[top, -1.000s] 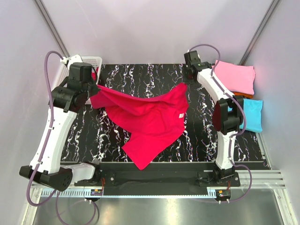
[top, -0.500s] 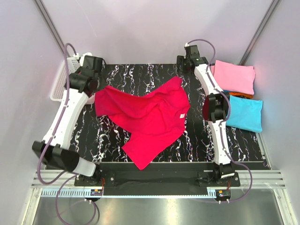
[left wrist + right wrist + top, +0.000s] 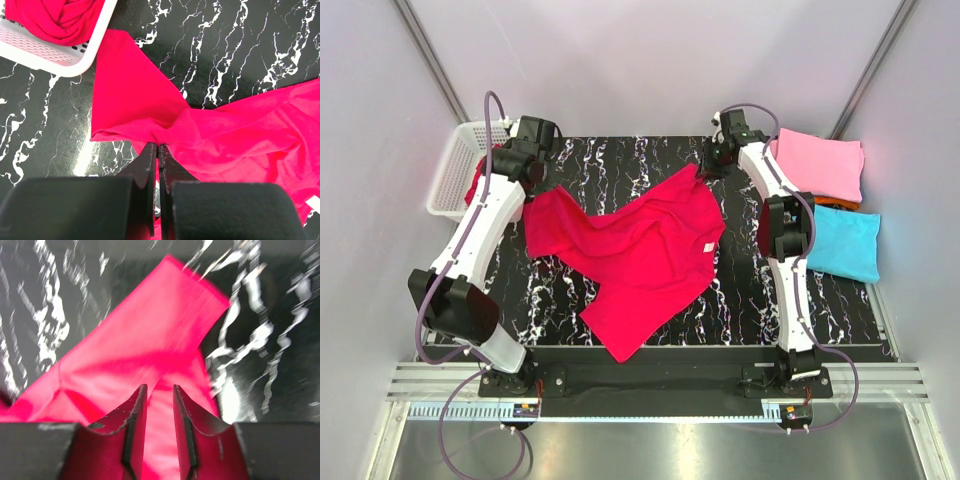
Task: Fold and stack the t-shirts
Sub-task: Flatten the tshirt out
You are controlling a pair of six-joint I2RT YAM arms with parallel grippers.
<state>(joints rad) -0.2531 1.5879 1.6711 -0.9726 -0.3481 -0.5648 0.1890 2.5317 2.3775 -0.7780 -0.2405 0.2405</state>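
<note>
T-shirt edge between left fingers

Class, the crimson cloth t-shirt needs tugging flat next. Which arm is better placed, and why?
Left, probably. The left gripper is shut on a fold of the crimson cloth t-shirt near the white mesh basket. The right gripper sits over the far sleeve with jaws apart, gripping nothing.

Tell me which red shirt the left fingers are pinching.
The spread red shirt on the table, gripped at its far-left corner; the other red shirt lies bunched in the basket.
</note>
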